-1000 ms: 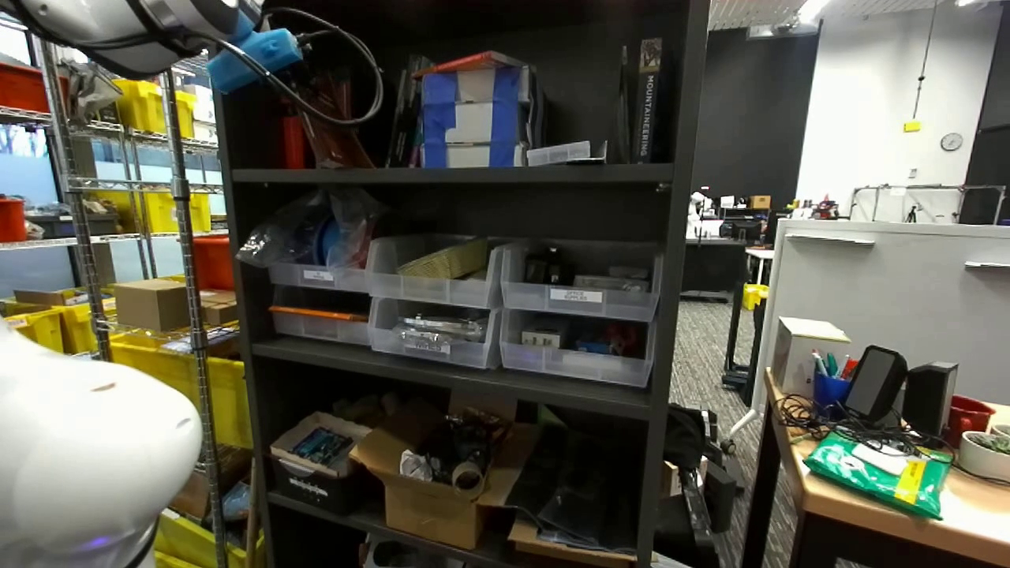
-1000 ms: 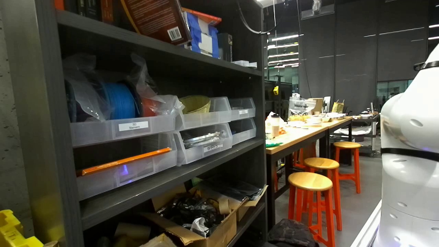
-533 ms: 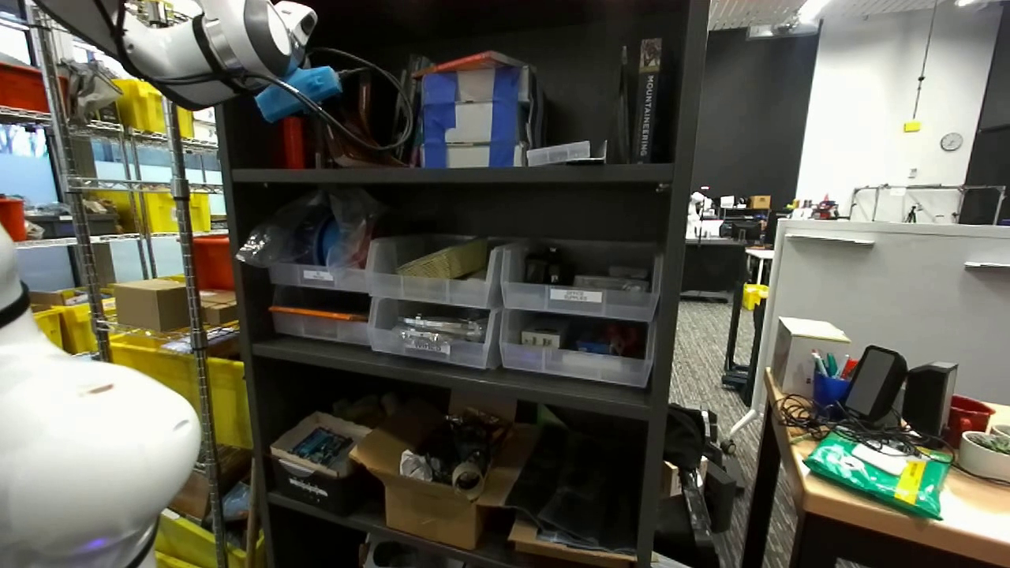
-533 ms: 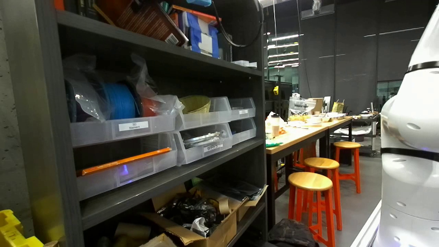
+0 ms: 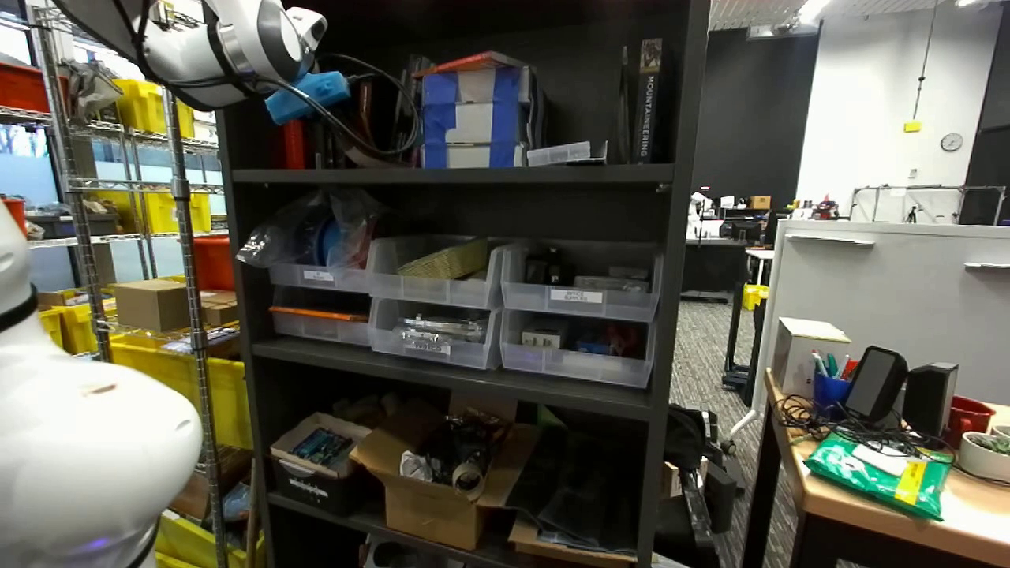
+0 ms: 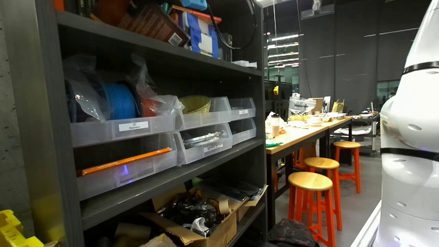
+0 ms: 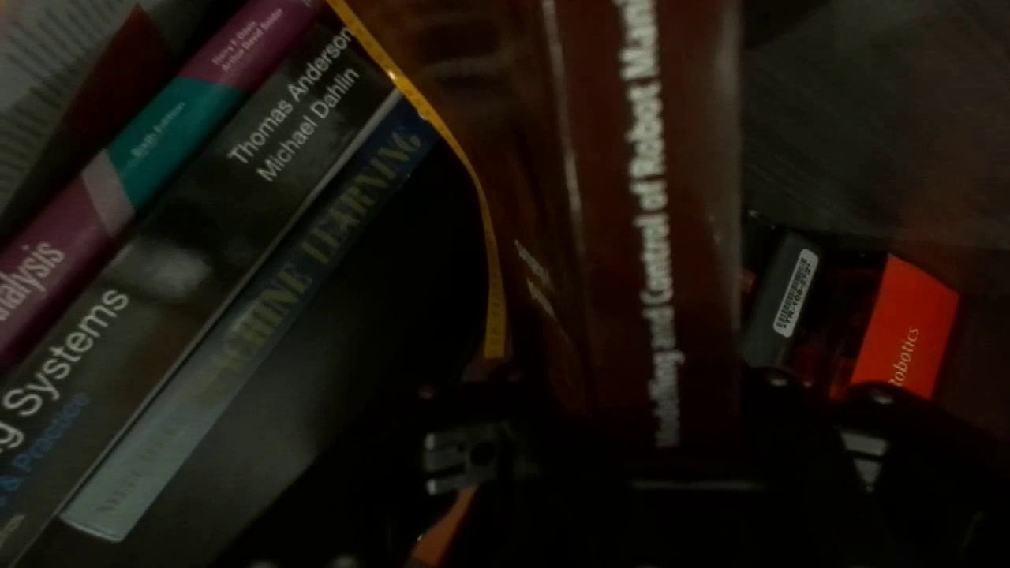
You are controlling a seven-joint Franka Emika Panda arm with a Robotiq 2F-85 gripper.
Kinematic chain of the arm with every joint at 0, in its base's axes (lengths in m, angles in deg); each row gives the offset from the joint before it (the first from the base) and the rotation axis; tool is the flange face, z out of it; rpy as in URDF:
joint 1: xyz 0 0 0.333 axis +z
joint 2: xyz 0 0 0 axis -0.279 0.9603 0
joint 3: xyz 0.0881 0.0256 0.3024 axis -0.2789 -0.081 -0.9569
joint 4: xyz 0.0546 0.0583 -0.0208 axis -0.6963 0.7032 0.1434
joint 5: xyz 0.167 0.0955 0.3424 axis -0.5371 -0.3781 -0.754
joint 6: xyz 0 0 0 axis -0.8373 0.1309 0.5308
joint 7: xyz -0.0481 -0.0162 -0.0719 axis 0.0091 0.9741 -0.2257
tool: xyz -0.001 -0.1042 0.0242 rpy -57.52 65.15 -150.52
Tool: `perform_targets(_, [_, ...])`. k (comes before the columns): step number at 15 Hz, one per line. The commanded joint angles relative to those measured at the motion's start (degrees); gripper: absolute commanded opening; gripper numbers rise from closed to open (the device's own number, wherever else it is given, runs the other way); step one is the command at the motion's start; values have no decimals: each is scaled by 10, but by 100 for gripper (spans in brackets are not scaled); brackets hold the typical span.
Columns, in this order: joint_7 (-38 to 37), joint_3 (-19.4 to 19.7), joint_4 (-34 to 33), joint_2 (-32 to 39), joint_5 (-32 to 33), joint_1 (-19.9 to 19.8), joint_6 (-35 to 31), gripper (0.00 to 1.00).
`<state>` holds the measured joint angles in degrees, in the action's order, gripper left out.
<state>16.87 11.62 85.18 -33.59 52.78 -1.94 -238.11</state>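
In the wrist view my gripper (image 7: 643,398) has its dark jaws on both sides of a dark red book (image 7: 686,237), whose spine reads "Modeling and Control of Robot Manip…". The book fills the gap between the jaws; the exact contact is dark. In an exterior view the book (image 6: 154,25) stands tilted on the top shelf, barcode corner low. To the left in the wrist view lean a blue "Machine Learning" book (image 7: 316,244), a black "Systems" book (image 7: 173,252) and a purple-teal book (image 7: 170,134). An orange "Robotics" book (image 7: 907,331) is at the right.
Blue-taped white boxes (image 5: 473,122) stand on the shelf board (image 5: 473,175) beside the held book. A black cable loop (image 5: 417,118) hangs from the blue wrist casing (image 5: 308,96). Clear bins (image 5: 580,302) fill the shelf below. A "Mountaineering" book (image 5: 649,102) is farther along.
In an exterior view the arm has moved right and down toward the taped boxes, mostly in the first half second. The dark red book has shifted and changed its tilt along with it.
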Motion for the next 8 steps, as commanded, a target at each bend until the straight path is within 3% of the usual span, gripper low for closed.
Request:
perform_targets(1, [26,19,-17,6,-15,6,7,15])
perform_targets(5, [32,22,-19,1,-18,9,16,8])
perform_targets(8, [48,17,-25,-23,-36,32,69,7])
